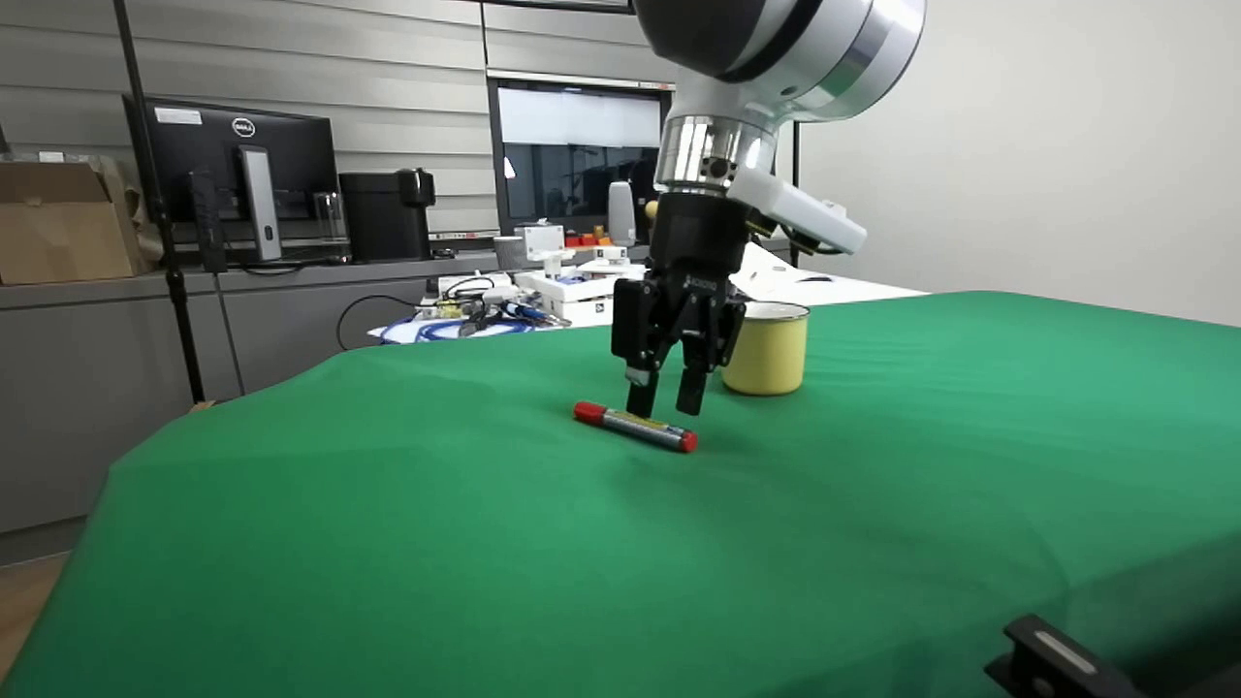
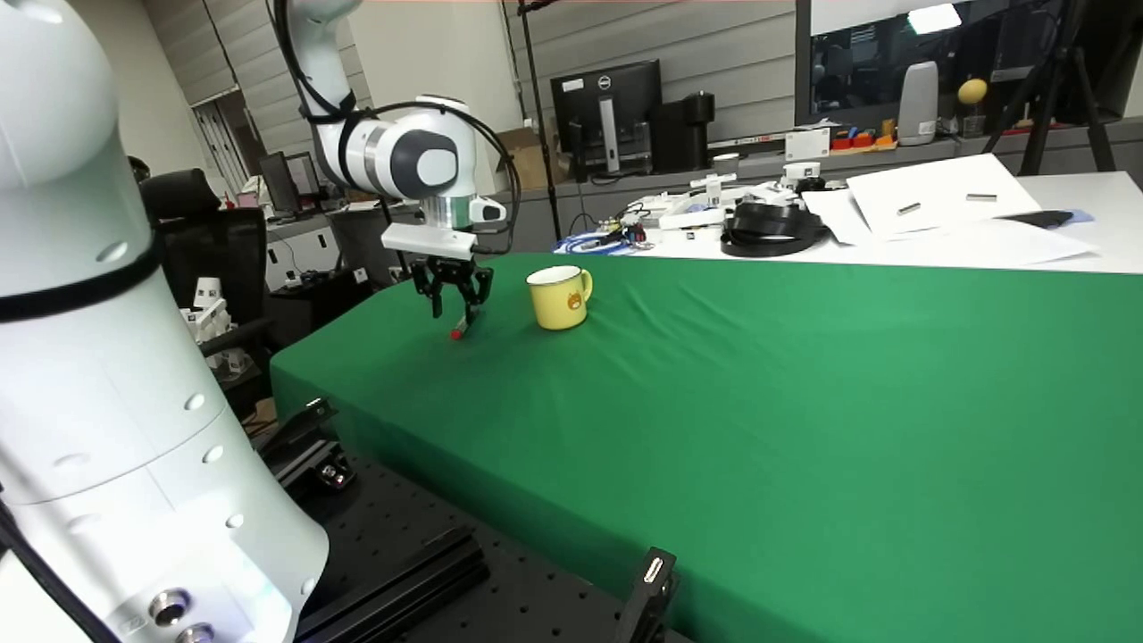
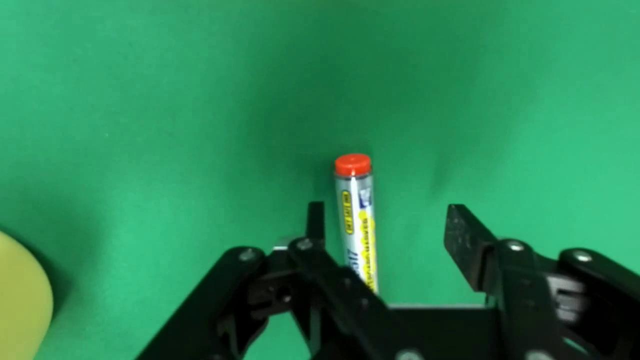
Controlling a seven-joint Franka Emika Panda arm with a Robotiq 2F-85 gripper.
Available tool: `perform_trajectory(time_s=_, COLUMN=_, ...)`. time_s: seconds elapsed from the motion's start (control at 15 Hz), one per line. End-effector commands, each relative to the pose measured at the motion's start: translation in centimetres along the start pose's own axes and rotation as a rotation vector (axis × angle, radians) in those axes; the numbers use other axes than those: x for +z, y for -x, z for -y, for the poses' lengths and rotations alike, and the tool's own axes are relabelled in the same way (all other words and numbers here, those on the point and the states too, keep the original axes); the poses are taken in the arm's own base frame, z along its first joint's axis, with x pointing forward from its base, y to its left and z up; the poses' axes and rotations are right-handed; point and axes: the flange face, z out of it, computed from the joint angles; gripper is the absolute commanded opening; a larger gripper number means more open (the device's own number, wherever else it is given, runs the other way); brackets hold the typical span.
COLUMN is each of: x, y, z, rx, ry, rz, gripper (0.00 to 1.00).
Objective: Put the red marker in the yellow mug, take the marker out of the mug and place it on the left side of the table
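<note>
Looks light, hard and a bit slippery, so pinch the red-capped marker [image 3: 358, 225] across its smooth silver middle, not by the shiny red ends, and watch for rolling. Lies flat on the green, cloth-covered surface [image 2: 804, 429], nearer the edge on the side of the black office chair [image 2: 212, 239], between the wide-apart sides of the hand [image 3: 387, 220] in the wrist view. Sits near a round yellow mug [image 2: 552, 308] with a white inside and curved handle.

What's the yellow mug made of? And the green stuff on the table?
The yellow mug: smooth, maybe enamelled metal, from its thin dark rim, though ceramic is possible. The green cover: probably matte cloth, since it wrinkles softly and drapes down.
</note>
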Motion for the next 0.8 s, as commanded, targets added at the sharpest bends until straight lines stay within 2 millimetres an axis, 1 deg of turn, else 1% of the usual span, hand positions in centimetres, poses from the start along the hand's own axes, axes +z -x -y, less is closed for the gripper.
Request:
perform_trajectory(time_s=0.0, x=-2.4, y=-1.1, z=0.8, rx=0.015, ry=-0.028, rz=-0.002, gripper=0.95)
perform_trajectory(time_s=0.13, x=-3.2, y=-1.3, z=1.0, rx=0.013, ry=-0.036, rz=-0.001, gripper=1.0)
perform_trajectory(time_s=0.33, x=-3.7, y=-1.1, z=1.2, rx=0.018, ry=-0.051, rz=0.028, gripper=1.0)
perform_trajectory(time_s=0.4, x=-2.8, y=-1.2, z=1.0, rx=0.003, ry=-0.035, rz=0.013, gripper=1.0)
perform_trajectory(time_s=0.73, x=-2.5, y=-1.1, z=1.0, rx=0.001, ry=-0.037, rz=0.019, gripper=1.0)
